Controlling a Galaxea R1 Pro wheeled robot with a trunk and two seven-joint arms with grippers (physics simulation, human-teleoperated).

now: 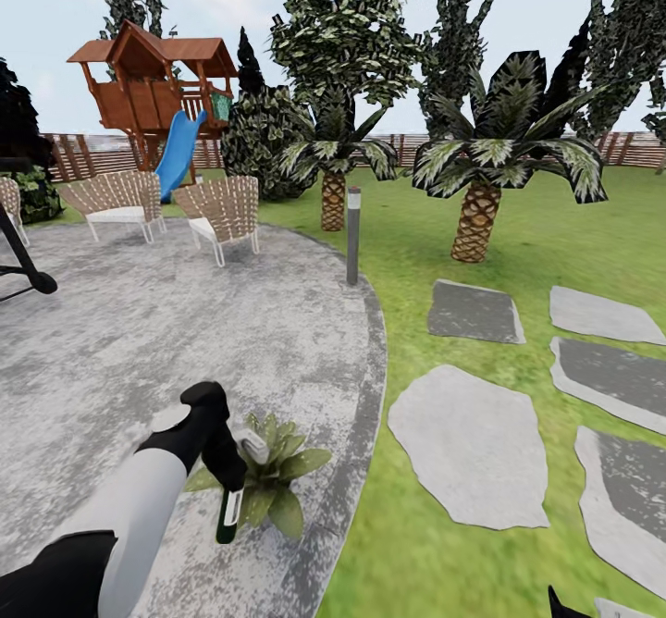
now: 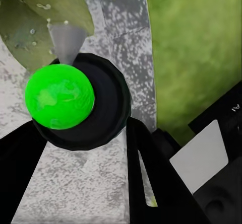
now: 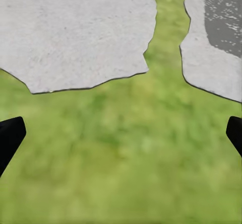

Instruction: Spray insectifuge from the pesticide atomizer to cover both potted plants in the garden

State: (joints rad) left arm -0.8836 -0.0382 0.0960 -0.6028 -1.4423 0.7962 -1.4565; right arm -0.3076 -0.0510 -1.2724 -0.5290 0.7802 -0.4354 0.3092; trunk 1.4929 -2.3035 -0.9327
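Observation:
My left gripper (image 1: pixel 227 470) is shut on the pesticide atomizer (image 1: pixel 228 512), a dark bottle with a green mark, held over the round grey patio (image 1: pixel 185 340). Its pale trigger head (image 1: pixel 251 443) sits at the leaves of a potted plant (image 1: pixel 277 479), a small rosette near the patio's edge. In the left wrist view the bottle's green mark (image 2: pixel 59 97) faces the camera between my black fingers (image 2: pixel 151 178), with speckled leaves (image 2: pixel 45 7) beyond. The second potted plant is out of view. My right gripper (image 3: pixel 121 136) hangs open over grass, empty.
A grey post (image 1: pixel 352 234) stands at the patio's far rim. Two wicker chairs (image 1: pixel 222 211) and a wooden playhouse with a blue slide (image 1: pixel 178 151) lie beyond. Palms (image 1: pixel 476 220) and stepping slabs (image 1: pixel 472 442) occupy the lawn to the right, before a brown fence (image 1: pixel 629 148).

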